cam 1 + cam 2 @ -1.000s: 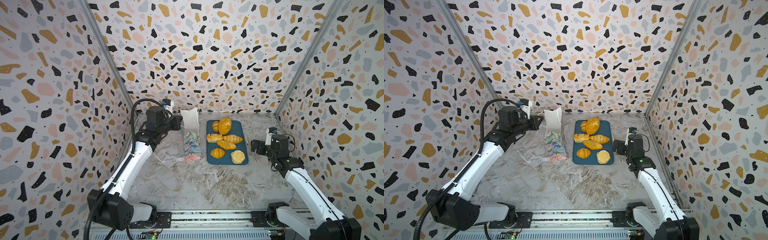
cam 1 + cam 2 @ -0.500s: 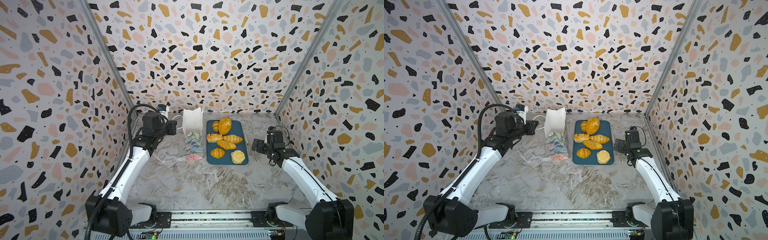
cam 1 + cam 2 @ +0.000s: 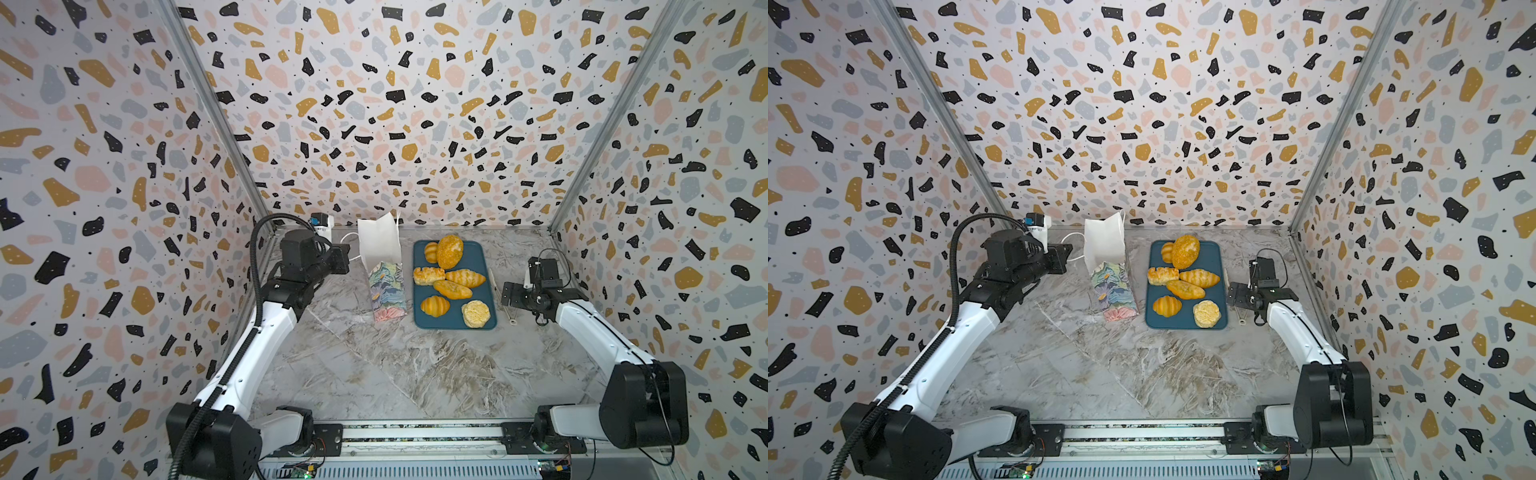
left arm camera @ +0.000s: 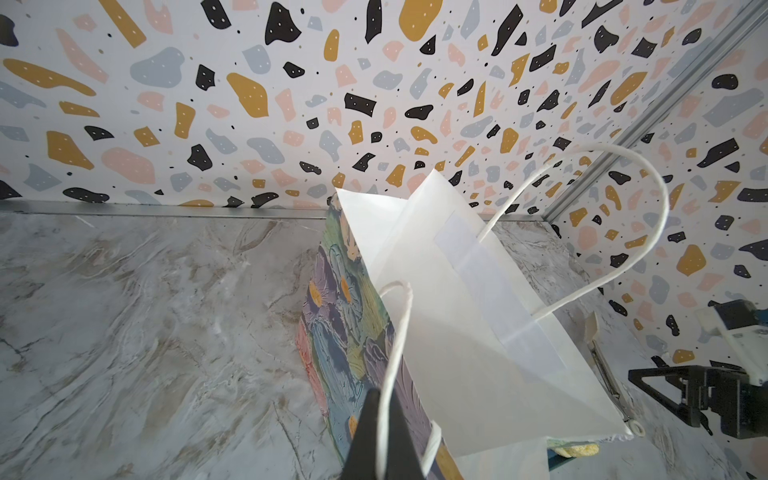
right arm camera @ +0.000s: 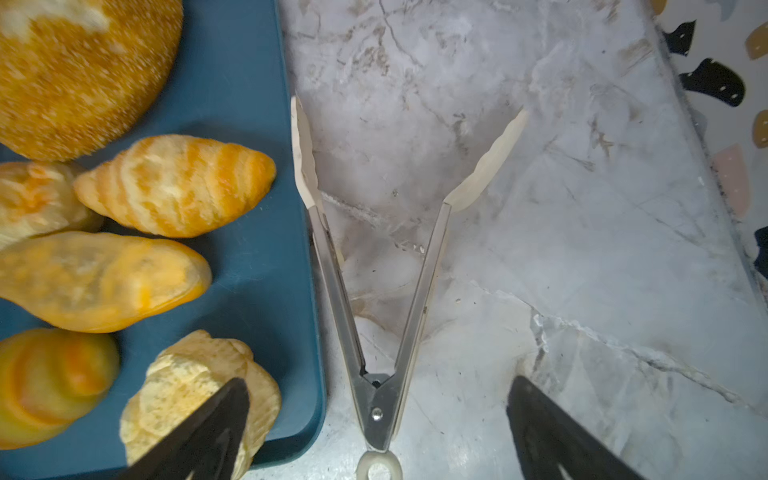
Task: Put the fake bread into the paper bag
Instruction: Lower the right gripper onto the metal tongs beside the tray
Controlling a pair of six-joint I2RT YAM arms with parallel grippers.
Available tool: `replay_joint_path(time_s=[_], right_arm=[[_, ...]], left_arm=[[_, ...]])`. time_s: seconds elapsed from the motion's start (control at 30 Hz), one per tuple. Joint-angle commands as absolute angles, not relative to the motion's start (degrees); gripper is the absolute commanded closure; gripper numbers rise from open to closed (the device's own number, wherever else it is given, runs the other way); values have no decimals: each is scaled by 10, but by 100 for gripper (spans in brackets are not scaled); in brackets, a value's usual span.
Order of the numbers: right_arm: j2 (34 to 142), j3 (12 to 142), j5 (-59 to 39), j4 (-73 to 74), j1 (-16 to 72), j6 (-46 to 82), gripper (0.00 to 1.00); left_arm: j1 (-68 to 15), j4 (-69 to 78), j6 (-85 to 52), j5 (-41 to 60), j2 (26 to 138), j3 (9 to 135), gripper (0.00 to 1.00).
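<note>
- Tongs (image 3: 493,277), in both top views: flat on the table (image 3: 395,374), just right of the tray (image 3: 478,257). Long axis runs along the tray's right edge, hinge toward the robot, tips toward the back wall.
- Right gripper (image 3: 510,293) hovers over the hinge half, jaws wide, empty.
- All seven bread (image 3: 452,289) sit on the tray, left of the tongs. Bag (image 3: 382,249) stands just left of the tray, mouth open. Right arm is nearer the tongs and bread.
- Left wrist: left gripper (image 4: 376,432) is pressed together on the bag's near handle (image 4: 395,332). No bread visible inside.
- Right wrist: tongs (image 5: 376,399) spread in a V, gripping nothing, hinge midway between the fingers (image 5: 216,419). One arm lies along the tray (image 5: 257,257) edge; contact unclear.
- Likely next: squeeze the tongs across both arms.
- Marbled flat top. Right wall is close, so swing room is tight.
</note>
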State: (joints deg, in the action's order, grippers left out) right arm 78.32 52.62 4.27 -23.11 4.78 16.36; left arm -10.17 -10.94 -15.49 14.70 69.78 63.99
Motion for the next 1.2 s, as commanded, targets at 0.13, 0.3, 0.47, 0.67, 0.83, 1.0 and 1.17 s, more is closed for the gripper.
replay_joint_path(time_s=[0.13, 0.3, 0.47, 0.67, 0.83, 1.0, 1.17], right_arm=[[825, 568, 41, -245, 39, 138, 1], [860, 576, 41, -241, 39, 134, 1], [893, 587, 41, -240, 38, 132, 1], [922, 600, 48, -237, 36, 132, 1], [946, 608, 51, -232, 36, 132, 1], [975, 620, 55, -231, 36, 137, 1], [992, 634, 55, -229, 36, 146, 1]], left_arm=[[-100, -82, -152, 155, 695, 628, 100], [-100, -80, -153, 157, 697, 625, 100], [-100, -77, -155, 163, 699, 622, 100], [-100, -72, -158, 168, 699, 621, 100], [-100, -72, -157, 167, 697, 621, 100], [-100, -71, -157, 167, 697, 620, 100], [-100, -71, -158, 167, 696, 620, 100]])
